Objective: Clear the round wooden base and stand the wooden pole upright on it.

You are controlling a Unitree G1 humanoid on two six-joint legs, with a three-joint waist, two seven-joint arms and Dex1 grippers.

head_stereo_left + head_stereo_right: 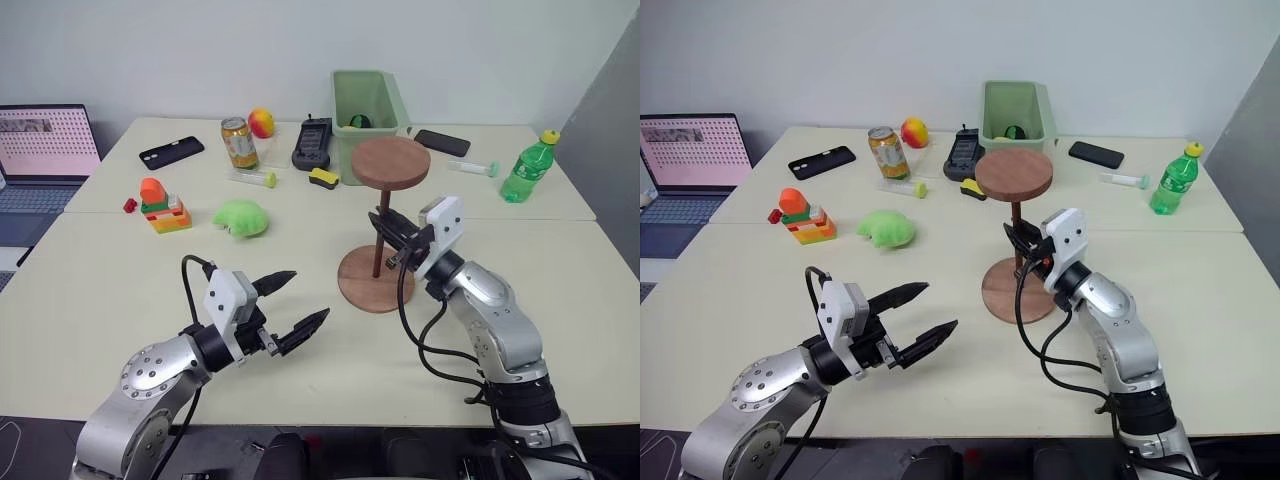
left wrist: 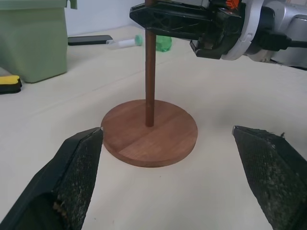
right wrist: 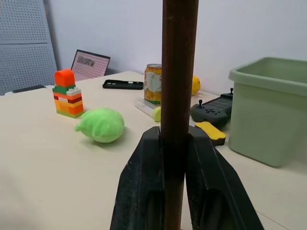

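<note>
My right gripper (image 1: pixel 392 240) is clamped on the wooden pole (image 1: pixel 380 235), which stands upright on the cleared round wooden base (image 1: pixel 375 279), so only letting go seems left, while my left gripper (image 1: pixel 298 304) hangs wide open nearby.

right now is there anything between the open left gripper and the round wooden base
Nothing: in the left wrist view, only bare table lies between the left gripper and the round wooden base. The left eye view shows the same empty gap.
</note>
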